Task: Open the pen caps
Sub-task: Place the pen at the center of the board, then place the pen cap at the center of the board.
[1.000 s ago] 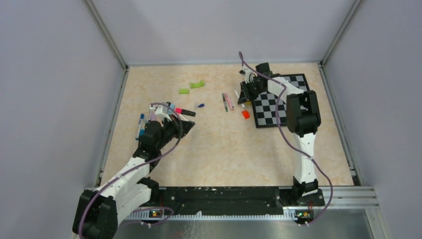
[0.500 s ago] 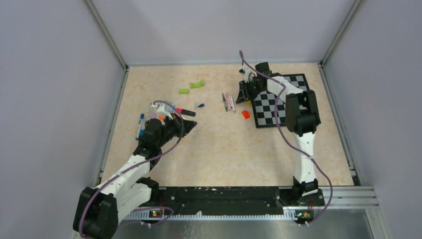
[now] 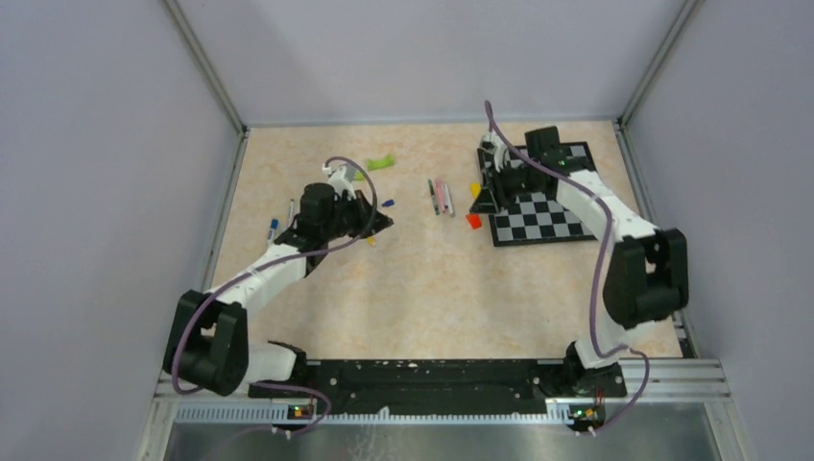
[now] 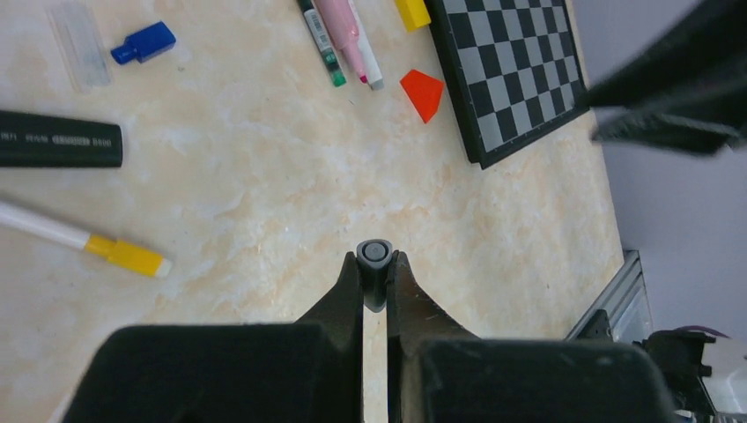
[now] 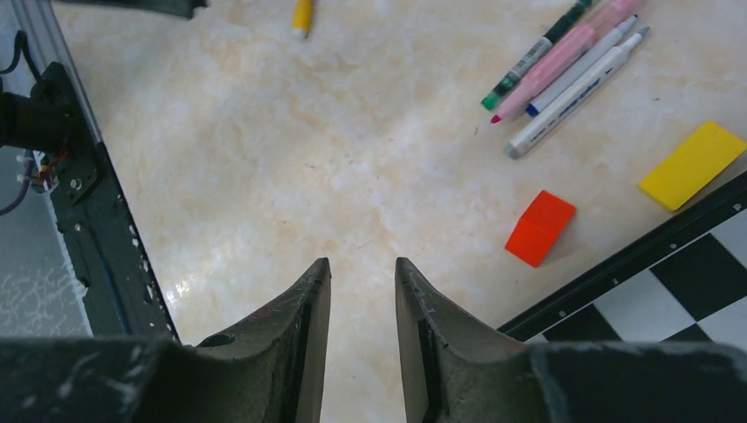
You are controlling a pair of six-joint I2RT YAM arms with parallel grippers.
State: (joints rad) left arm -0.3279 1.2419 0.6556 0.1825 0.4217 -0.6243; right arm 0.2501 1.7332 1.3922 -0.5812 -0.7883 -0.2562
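Left gripper: clamped tight on a dark stub, held above the table, probably to keep it off the loose pieces below.
Stub: seen end-on, it is round and dark grey with a paler ring in its face. I cannot tell whether it is a cap or a pen end.
Edge pens: thin ones lying flat near the left wall, just beside the left arm and too small to tell if they are capped.
Black barrel: lies flat, and the end in view is cut square with no cap on it. The other end is out of frame.
Yellow-tipped pen: white barrel, flat on the table near the black one.
Blue cap: small and lying alone on no pen, so it looks already pulled.
Pen row: green, pink and white barrels lie side by side in mid-table between the arms. Their coloured tips show, so I judge these open.
Orange block: sits near the board's edge and is no part of the job.
Yellow block: flat, just beside the board.
Board: chequered, at the right of the table.
Right gripper: jaws parted with nothing between them, hanging over bare table near the orange block and free to take a pen.
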